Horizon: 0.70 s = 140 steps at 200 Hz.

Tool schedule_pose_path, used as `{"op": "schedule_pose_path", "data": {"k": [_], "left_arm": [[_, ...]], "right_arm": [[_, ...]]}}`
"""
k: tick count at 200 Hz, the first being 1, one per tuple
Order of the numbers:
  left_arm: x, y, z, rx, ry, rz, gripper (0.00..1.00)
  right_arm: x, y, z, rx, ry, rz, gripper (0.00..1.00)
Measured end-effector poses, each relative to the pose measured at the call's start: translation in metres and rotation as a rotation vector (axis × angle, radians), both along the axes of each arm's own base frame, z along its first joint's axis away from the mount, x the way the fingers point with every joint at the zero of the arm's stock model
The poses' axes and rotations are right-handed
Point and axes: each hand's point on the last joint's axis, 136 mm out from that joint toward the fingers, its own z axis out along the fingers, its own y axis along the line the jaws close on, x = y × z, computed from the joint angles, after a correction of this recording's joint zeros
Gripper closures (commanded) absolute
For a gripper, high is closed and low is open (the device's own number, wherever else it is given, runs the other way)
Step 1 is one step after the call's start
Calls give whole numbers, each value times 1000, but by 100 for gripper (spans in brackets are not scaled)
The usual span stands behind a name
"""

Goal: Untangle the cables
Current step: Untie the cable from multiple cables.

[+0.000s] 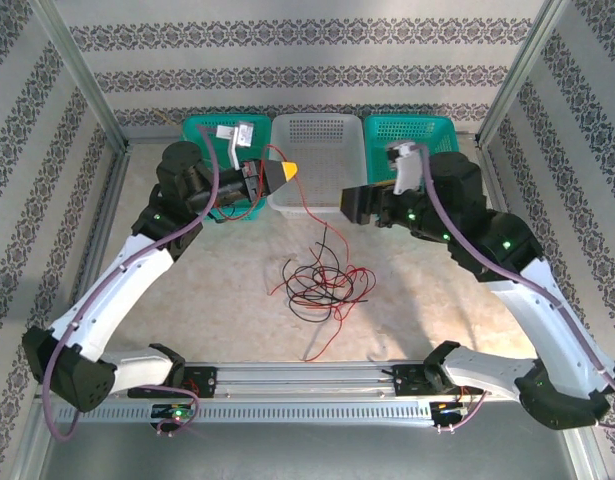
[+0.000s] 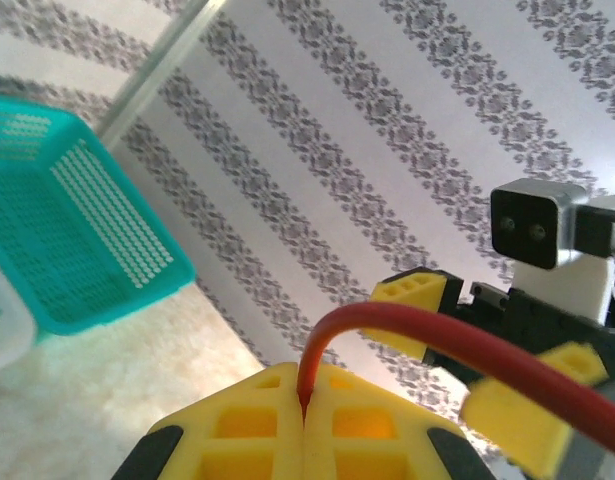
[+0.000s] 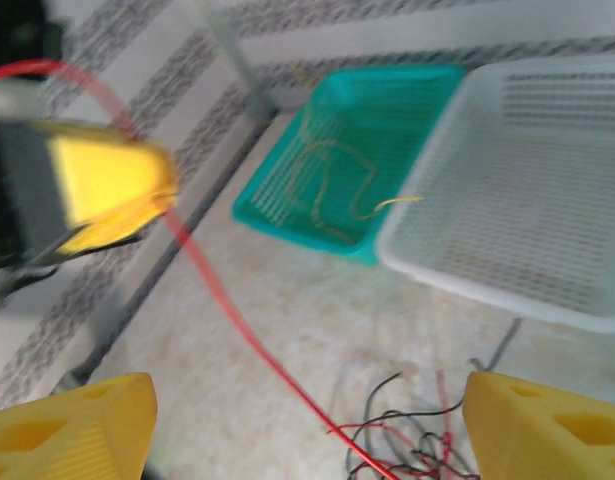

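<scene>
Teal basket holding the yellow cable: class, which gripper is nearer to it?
Left. The left gripper, shut on the red cable, hangs right beside that teal basket, at its inner edge; the right gripper, open, sits on the other side of the white basket.

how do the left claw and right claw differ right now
The left claw is shut; the right claw is open. The left claw pinches the red cable; the right claw grips nothing. Both have yellow fingers.
</scene>
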Motion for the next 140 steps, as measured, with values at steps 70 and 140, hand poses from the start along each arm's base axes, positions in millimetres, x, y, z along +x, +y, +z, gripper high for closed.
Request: {"op": "schedule_pose_path", "data": {"k": [70, 140], "left_arm": [[-15, -14, 25, -155, -2, -179, 100], [-16, -18, 22, -202, 39, -235, 100]], "right_arm": [[-4, 53, -36, -78, 76, 177, 37], [-1, 59, -21, -56, 26, 198, 85]]}}
